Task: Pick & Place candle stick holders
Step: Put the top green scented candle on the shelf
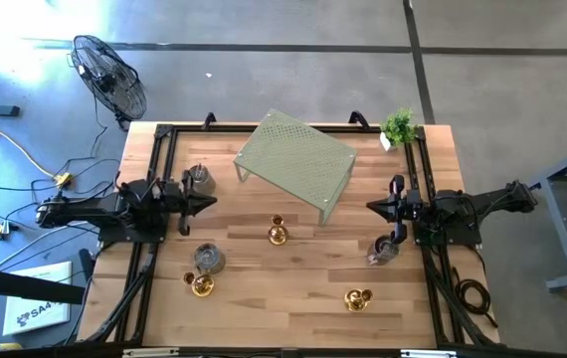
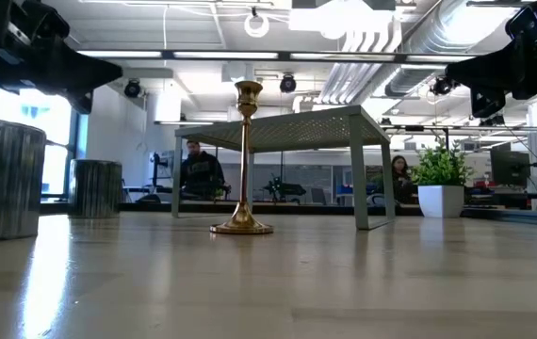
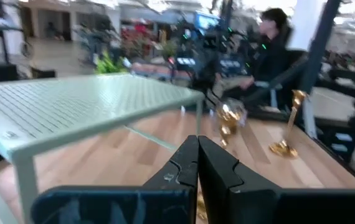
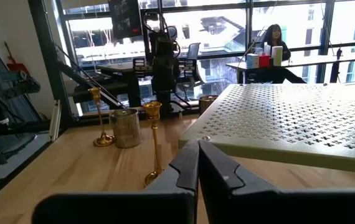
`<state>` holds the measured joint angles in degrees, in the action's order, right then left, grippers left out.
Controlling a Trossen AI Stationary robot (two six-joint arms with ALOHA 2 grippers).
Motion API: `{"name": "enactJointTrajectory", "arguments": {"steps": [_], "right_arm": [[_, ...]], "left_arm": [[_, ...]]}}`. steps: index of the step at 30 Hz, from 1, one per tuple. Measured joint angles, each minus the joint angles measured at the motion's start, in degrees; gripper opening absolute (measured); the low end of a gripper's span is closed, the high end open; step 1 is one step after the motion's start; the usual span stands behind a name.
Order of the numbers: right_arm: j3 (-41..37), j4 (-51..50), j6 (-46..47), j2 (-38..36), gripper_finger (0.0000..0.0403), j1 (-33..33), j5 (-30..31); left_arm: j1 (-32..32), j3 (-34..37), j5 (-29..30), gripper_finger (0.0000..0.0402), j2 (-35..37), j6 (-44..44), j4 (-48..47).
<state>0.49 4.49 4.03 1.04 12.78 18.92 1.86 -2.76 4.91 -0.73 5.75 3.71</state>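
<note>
The wooden table (image 1: pixel 293 288) is occupied at the back by a pale green perforated rack (image 1: pixel 296 159), with a small potted plant (image 1: pixel 399 126) at its far right corner. The left gripper (image 1: pixel 204 204) is seen at the left edge, fingers pressed together and nothing held; a grey cup holder (image 1: pixel 199 180) stands just beside it, another (image 1: pixel 209 259) nearer the front. The right gripper (image 1: pixel 381 207) is likewise closed and empty at the right edge, a grey cup (image 1: pixel 383 250) near it. Gold candle stick holders (image 1: pixel 278 234) are placed between the arms, well apart from both, with others at (image 1: pixel 201 285) and (image 1: pixel 358 298).
</note>
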Motion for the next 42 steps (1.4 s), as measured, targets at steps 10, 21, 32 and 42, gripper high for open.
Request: {"name": "enactJointTrajectory", "arguments": {"steps": [10,21,32,42], "right_arm": [[0.00,0.01,0.00,0.02,0.0005,0.01,0.00],[0.00,0.00,0.00,0.02,0.0002,0.00,0.00],[0.00,0.01,0.00,0.01,0.0001,0.00,0.00],[0.00,0.00,0.00,0.02,0.0003,0.02,0.02]], "left_arm": [[0.01,-0.02,-0.85,0.0001,0.00,0.51,-1.30],[-0.02,-0.02,-5.62,0.0001,0.00,-4.46,-0.86],[-0.02,-0.02,-2.92,0.0001,0.00,-1.91,-0.81],[-0.02,-0.02,6.12,0.0106,0.00,3.98,-0.32]]}}
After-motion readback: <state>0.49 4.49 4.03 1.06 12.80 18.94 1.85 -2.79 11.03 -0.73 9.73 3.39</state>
